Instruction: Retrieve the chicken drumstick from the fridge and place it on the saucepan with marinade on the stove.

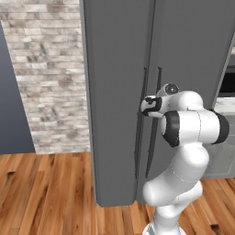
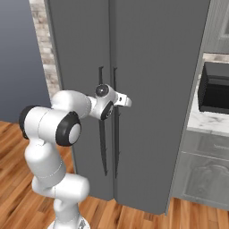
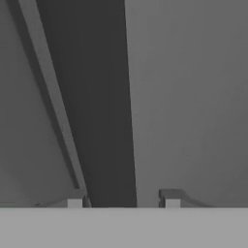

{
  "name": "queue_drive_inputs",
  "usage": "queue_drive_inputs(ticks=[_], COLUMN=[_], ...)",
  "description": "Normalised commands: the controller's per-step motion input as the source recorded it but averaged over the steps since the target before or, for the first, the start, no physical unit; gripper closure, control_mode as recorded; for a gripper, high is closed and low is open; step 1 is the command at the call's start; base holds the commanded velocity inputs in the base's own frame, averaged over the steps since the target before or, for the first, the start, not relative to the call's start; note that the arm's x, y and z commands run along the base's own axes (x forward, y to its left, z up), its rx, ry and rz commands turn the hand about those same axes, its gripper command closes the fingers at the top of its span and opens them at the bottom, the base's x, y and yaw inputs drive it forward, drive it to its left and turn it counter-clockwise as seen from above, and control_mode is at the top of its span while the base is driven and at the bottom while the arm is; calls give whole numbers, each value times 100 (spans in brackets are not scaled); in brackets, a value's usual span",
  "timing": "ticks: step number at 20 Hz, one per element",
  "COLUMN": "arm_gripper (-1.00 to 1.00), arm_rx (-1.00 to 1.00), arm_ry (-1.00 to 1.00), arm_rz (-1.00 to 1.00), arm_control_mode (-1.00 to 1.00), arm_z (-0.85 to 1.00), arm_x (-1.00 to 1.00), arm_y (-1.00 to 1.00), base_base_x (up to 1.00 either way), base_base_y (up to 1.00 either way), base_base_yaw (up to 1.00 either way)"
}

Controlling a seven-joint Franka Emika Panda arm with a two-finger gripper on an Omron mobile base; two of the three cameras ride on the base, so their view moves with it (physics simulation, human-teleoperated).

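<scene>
The fridge [image 1: 114, 69] [image 2: 156, 67] is a tall dark grey appliance with both doors shut and two thin curved handles [image 2: 115, 134] side by side at the middle seam. My gripper [image 1: 145, 106] [image 2: 127, 102] is up against those handles at about mid height. In the hand view a dark handle [image 3: 97, 121] runs between my gripper's [image 3: 121, 201] two fingertips, which stand apart on either side of it, open. The chicken drumstick is hidden behind the shut doors. The saucepan with marinade and the stove are out of view.
A brick wall [image 1: 46, 69] stands left of the fridge, above the wood floor [image 1: 46, 193]. To the right a black microwave [image 2: 214, 89] sits on a pale marble counter [image 2: 203, 121] over grey cabinets [image 2: 201, 179].
</scene>
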Motion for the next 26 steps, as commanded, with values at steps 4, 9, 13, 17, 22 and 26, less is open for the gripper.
queue_drive_inputs(ticks=[4, 9, 13, 17, 22, 26], arm_gripper=[100, 100, 100, 100, 100, 100], arm_rx=[0, 0, 0, 1, 0, 0], arm_ry=[1, 5, 3, 4, 2, 0], arm_rz=[0, 0, 0, 0, 0, 1], arm_control_mode=[-100, -100, -100, -100, -100, -100], arm_z=[0, 0, 0, 0, 0, 0], arm_x=[3, -42, -80, -75, -53, -26], arm_y=[0, 0, -12, -21, -23, -25], base_base_x=[0, 0, 0, 0, 0, 0], base_base_y=[0, 0, 0, 0, 0, 0], base_base_yaw=[0, 0, 0, 0, 0, 0])
